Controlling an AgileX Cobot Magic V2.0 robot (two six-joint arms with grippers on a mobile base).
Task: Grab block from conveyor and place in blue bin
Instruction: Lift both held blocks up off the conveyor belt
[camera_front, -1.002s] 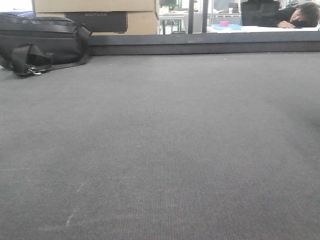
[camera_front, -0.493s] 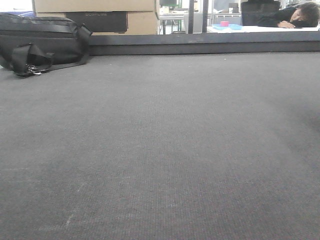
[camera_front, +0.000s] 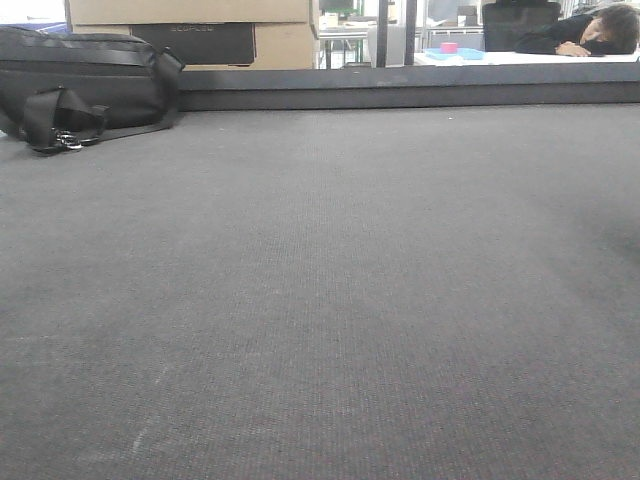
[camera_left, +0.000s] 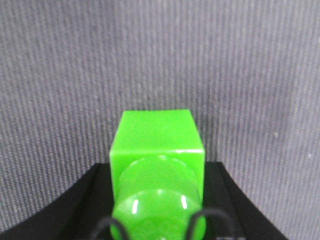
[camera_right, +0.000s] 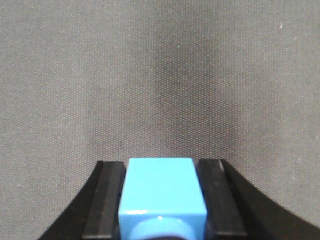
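The conveyor (camera_front: 330, 280), a dark grey ribbed belt, fills the front view, with a dark raised rail (camera_front: 400, 90) along its far edge. Neither arm shows in that view. In the left wrist view my left gripper (camera_left: 157, 175) is shut on a bright green block (camera_left: 157, 135), held between black fingers (camera_left: 95, 190) above the belt (camera_left: 160, 55). In the right wrist view my right gripper (camera_right: 161, 170) is shut on a light blue block (camera_right: 161, 190), clamped between two black pads (camera_right: 107, 200) above the belt (camera_right: 160, 75). No blue bin shows near the grippers.
A black bag (camera_front: 80, 85) with a strap lies at the belt's far left. Cardboard boxes (camera_front: 200, 25) stand behind the rail. Far behind at the right, a person (camera_front: 595, 35) rests their head on a table, beside a small blue tray (camera_front: 455, 53) holding a pink object.
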